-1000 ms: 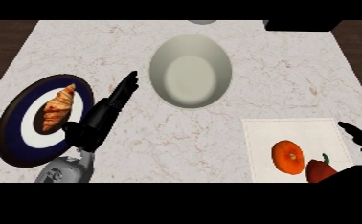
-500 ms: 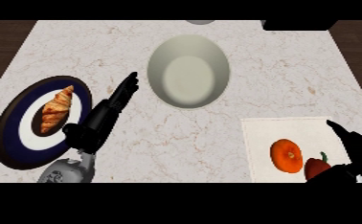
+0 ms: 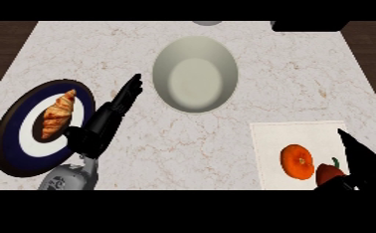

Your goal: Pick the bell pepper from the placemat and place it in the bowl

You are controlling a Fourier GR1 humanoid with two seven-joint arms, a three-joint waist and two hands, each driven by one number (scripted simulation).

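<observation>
Just left of the right hand (image 3: 354, 153), at the view's lower right corner, the red pepper (image 3: 327, 173) sits on the placemat (image 3: 273, 136). An orange (image 3: 297, 161) lies right beside it on the side away from the hand. That hand is spread, fingers straight, clamped on nothing. A dark part below the pepper is probably its thumb, but the view's edge cuts it off and I cannot tell whether it touches. The bowl (image 3: 195, 75) lies well apart, up and to the left of this hand. The left hand (image 3: 103, 122) rests open, fingers up, beside the plate (image 3: 22, 147) with the croissant (image 3: 57, 113). Risks, as I judge them:
- Closing now could catch the orange too, or push it off the mat.
- The rounded pepper could roll out of a one-sided grasp.
- The carry could clip the bowl's near rim
</observation>
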